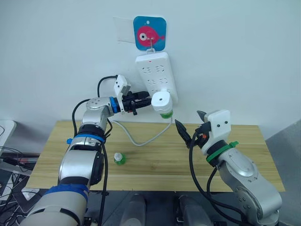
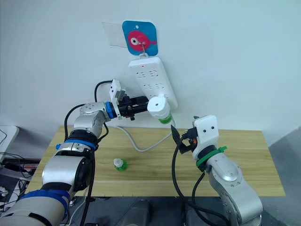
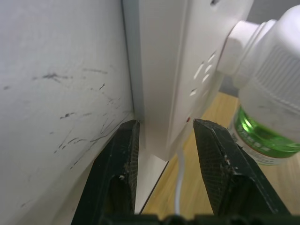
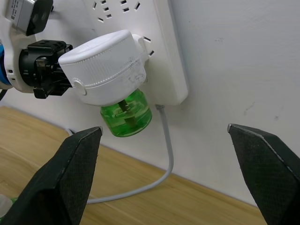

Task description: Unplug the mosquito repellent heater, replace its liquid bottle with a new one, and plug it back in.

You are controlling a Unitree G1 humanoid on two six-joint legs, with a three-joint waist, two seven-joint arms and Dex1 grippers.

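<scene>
We see the mosquito repellent heater (image 1: 160,100) near the middle of the head view, plugged into the lower part of the white power strip (image 1: 156,75) that hangs on the wall. Its round white body sticks out from the strip, and a green liquid bottle (image 1: 166,113) hangs under it. In the right wrist view the heater (image 4: 104,68) sits in the upper left of the frame with its plug in the strip's socket, and the green bottle (image 4: 127,118) shows a dark wick running up its centre.

Our left gripper (image 1: 141,100) is raised at centre left of the head view, reaching toward the wall just beside the heater. Its wrist view shows the two black fingers (image 3: 117,173) parted to a moderate gap with the lower corner of the power strip (image 3: 164,70) between them; we cannot tell whether either finger touches it. The heater (image 3: 272,70) lies off to the upper right of that frame, outside the fingers, so this claw holds nothing.

Our right gripper (image 1: 190,126) hovers at centre right of the head view, below and to the right of the heater and well apart from it. Its fingers (image 4: 75,173) are spread wide and empty.

A second small green bottle (image 1: 119,158) with a white cap stands on the wooden table (image 1: 244,165), lower left of centre. The strip's white cable (image 1: 141,137) loops down onto the tabletop. A blue card with a pink fish (image 1: 149,33) hangs above the strip.
</scene>
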